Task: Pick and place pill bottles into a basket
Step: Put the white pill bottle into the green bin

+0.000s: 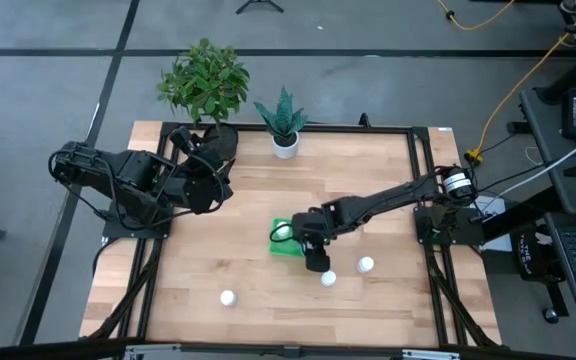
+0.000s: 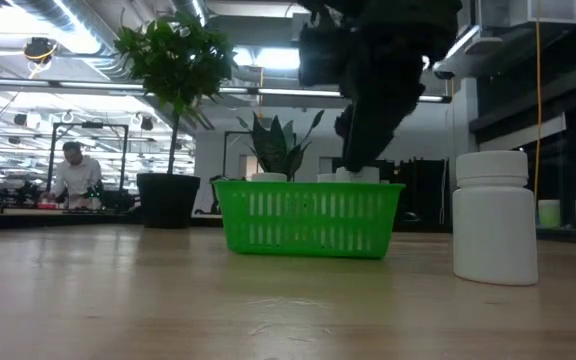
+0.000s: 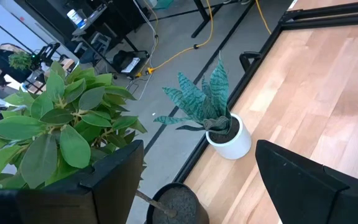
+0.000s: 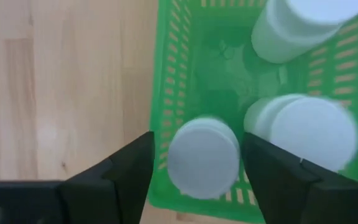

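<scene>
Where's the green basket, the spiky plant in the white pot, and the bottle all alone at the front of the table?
basket [image 2: 308, 216], low view, its slatted front wall.
spiky plant [image 1: 282, 113], high view, its striped leaves.
lone pill bottle [image 1: 228, 297], high view, its white cap.
</scene>
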